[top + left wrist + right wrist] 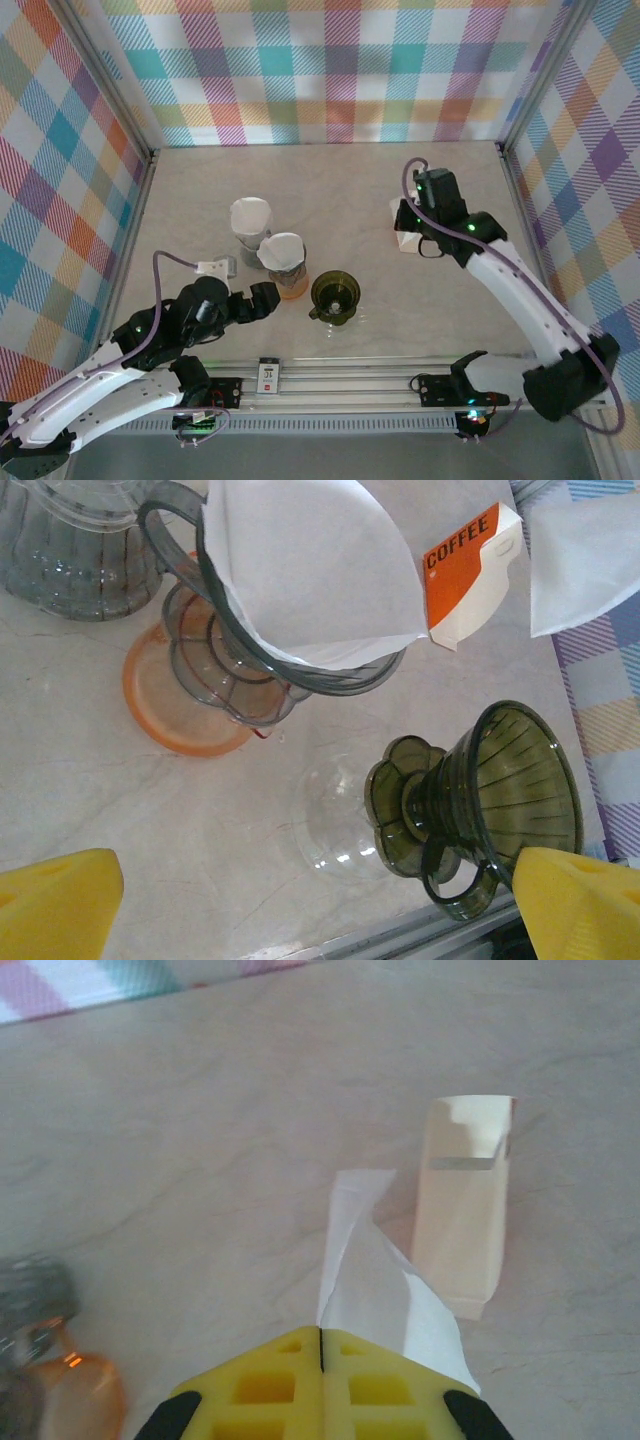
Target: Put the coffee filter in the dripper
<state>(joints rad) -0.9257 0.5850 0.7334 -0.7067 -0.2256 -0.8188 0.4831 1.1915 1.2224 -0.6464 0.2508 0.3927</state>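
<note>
1. The left pincer (252, 300) is held high over the table (450, 320) with its fingers spread wide and nothing between them, just left of the drippers.
2. Two clear drippers are found next: the rear dripper (250, 222) and the front dripper (283, 262), the latter set on an orange saucer (180, 705). Each is already lined with white paper, so neither is judged to be the target.
3. The green dripper (335, 295) stands mouth up and empty, just right of the front dripper. The placement is therefore not yet done.
4. Further right, the paper filter (385, 1300) is pinched at its edge by the right pincer (320, 1335), whose fingers are pressed together on it. It is held just beside the box (462, 1220), well apart from the green dripper. A single sheet appears to be held, though this cannot be confirmed at such close range.
5. The carry leftward, the lowering into the cone and the release are judged to remain. Bare table lies between, but the front dripper and the left pincer near the target could be brushed.
</note>
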